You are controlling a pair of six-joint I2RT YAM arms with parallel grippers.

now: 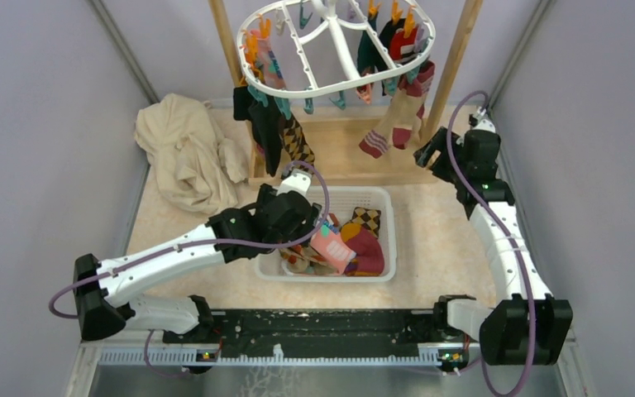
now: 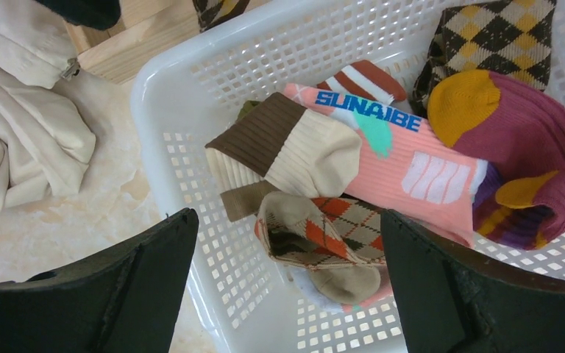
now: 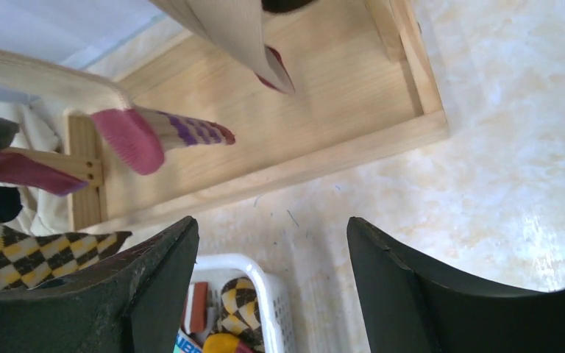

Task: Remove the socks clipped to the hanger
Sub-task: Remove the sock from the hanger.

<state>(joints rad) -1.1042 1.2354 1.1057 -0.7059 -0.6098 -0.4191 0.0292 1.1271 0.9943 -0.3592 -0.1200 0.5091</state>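
Top external: socks [image 1: 374,141] clipped along hanger [image 1: 344,50] above far edge of table [image 1: 446,240], several lying in basket [image 1: 389,240]. Left gripper [image 2: 287,219] wide open, empty, over basket; right gripper [image 3: 272,224] parted, empty, beside right-end socks. Next, likely: pinch one, tug free.

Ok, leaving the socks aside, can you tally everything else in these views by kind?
white mesh basket: 1
white oval hanger: 1
wooden frame: 1
beige cloth: 1
grippers: 2, the left gripper and the right gripper
Total: 6
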